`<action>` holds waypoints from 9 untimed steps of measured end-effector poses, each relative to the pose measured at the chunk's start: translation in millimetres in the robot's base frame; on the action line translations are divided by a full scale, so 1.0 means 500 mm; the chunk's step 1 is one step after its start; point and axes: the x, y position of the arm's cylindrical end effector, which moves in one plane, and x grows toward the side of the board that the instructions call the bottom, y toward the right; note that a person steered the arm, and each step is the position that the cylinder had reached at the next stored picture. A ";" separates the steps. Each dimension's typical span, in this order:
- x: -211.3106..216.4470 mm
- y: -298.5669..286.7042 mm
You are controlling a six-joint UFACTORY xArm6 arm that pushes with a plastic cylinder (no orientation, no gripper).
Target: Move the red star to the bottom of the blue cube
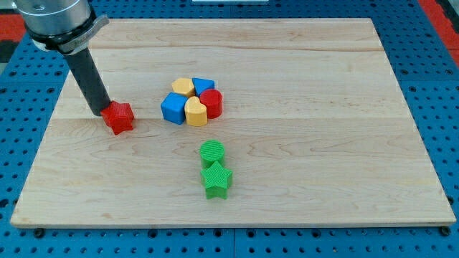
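Note:
The red star point(119, 117) lies on the wooden board at the view's left. My tip point(101, 113) touches the star's left side. The blue cube point(173, 108) sits to the star's right, at the left of a tight cluster of blocks near the board's middle. The star is level with the cube's lower half and a block's width or so to its left.
The cluster also holds a yellow hexagon point(182, 87), a blue triangle-like block point(203, 85), a red cylinder point(211, 102) and a yellow heart point(195, 111). Below it stand a green cylinder point(211, 152) and a green star point(216, 179). The board point(323, 129) lies on a blue pegboard.

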 end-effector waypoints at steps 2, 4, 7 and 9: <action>0.060 0.068; 0.110 0.120; 0.183 0.167; 0.069 0.219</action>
